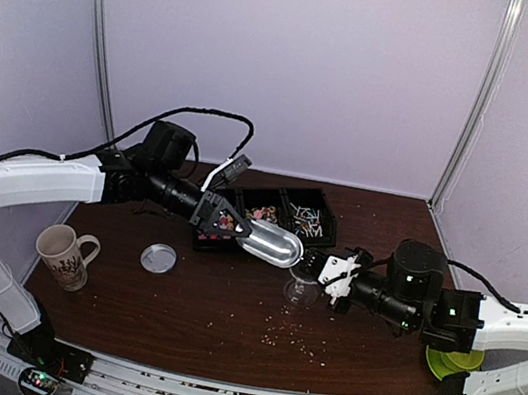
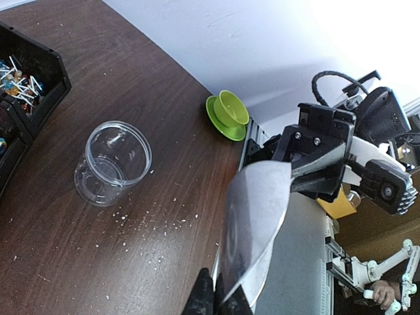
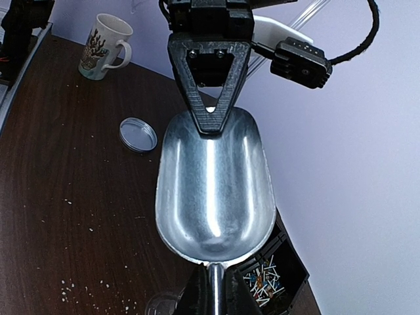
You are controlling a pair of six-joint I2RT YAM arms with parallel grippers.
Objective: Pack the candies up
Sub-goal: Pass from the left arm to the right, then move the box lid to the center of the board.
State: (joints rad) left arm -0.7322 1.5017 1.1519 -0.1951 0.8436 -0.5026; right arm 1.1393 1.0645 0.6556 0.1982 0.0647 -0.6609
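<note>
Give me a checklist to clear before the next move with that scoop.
1. Left fingers pinching the scoop at the end opposite its handle: ok.
2. Right fingers flanking the handle, apparently closed on it: ok.
3. Scoop loaded with candies: not ok. The bowl is bare and the candies sit in the black tray.
4. Clear cup upright, open and empty: ok.
5. Lid off, lying on the table: ok.
6. Right grip firm enough for the left to release: cannot tell.
</note>
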